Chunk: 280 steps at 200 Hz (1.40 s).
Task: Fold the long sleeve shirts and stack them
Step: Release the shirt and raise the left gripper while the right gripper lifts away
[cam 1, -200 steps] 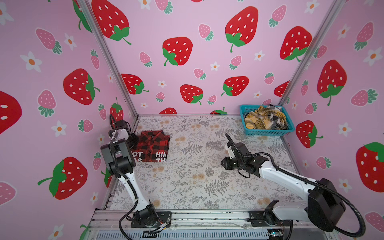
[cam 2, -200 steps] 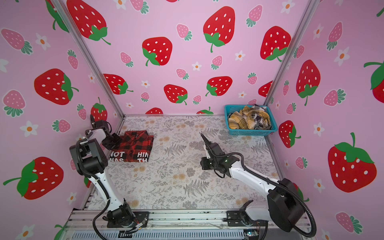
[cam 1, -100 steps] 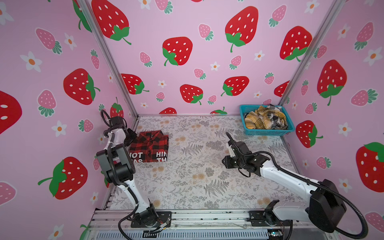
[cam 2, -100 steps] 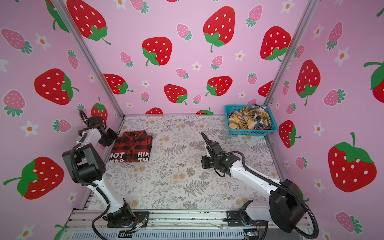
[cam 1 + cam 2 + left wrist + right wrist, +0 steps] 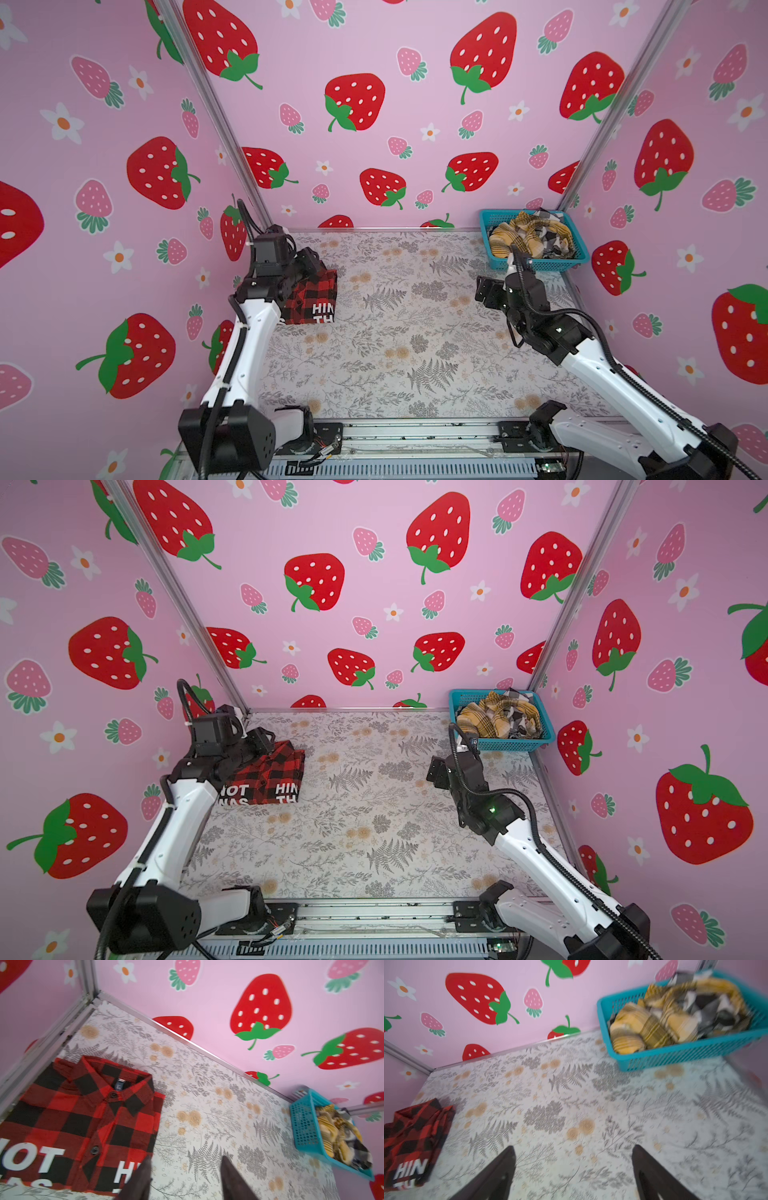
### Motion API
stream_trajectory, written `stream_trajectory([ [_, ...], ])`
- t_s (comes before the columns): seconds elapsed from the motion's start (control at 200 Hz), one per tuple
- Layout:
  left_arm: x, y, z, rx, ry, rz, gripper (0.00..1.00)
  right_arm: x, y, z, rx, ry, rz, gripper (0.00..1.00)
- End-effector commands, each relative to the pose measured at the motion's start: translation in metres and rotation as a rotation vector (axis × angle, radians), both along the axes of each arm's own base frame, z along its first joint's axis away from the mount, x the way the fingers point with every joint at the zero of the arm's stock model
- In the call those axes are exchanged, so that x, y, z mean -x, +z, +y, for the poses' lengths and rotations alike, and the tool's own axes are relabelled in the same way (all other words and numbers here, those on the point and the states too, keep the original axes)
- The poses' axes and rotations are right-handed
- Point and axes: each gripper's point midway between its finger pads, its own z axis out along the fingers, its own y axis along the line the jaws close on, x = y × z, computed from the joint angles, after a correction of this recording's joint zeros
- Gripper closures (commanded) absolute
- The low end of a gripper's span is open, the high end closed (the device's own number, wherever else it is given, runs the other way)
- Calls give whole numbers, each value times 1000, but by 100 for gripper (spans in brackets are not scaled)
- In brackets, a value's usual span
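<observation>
Your left gripper [image 5: 187, 1184] is released: in the left wrist view the jaws stand apart w/ only the floral table [image 5: 207, 1105] showing btwn them, nothing held. In both top views it hangs over the far-left corner of the table, at the far end of the red-and-black shirt [image 5: 313, 297]; the fingertips are well clear of the cloth. That shirt lies folded flat on the table, buttoned, collar toward the far edge, white block letters "NOT / WAS" and "HIN / TH" across the near part. Your right gripper [image 5: 574, 1176] is released too: jaws wide, empty, bare table below. In a top view it sits right of centre, nr the front of the turquoise basket [image 5: 540, 264] but apart from it. The basket stands in the far-right corner and holds the other shirts bunched up, unfolded: the mustard-yellow plaid shirt [image 5: 505, 243] toward its left and front, the black-and-white plaid shirt [image 5: 550, 241] tangled w/ it toward the right and back. You can't count the garments in there. Red-and-black shirt and basket are well apart, w/ open table btwn them.
</observation>
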Motion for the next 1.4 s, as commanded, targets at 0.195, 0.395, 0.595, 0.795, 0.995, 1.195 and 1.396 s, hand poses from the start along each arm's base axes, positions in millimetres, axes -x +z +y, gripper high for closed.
stream_trajectory([
  [0.195,31,-108,47,-347,144,46,1,-21,-52,-94,309,-392,-59,0],
  [0.395,26,-122,49,-391,122,39,1,-19,-76,-137,192,-542,-43,0],
  [0.595,24,-168,71,-403,166,76,1,3,-100,-196,217,-796,-38,0],
  [0.795,7,-173,82,-347,173,30,1,14,-118,-219,234,-872,-55,0],
  [0.995,-4,-167,79,-345,137,-32,1,0,-126,-218,252,-821,-76,0],
  [1.195,-10,-164,82,-285,127,-79,1,-19,-134,-205,263,-712,-108,0],
  [1.396,-24,-168,69,-218,54,-84,1,-42,-127,-177,245,-509,-223,0],
])
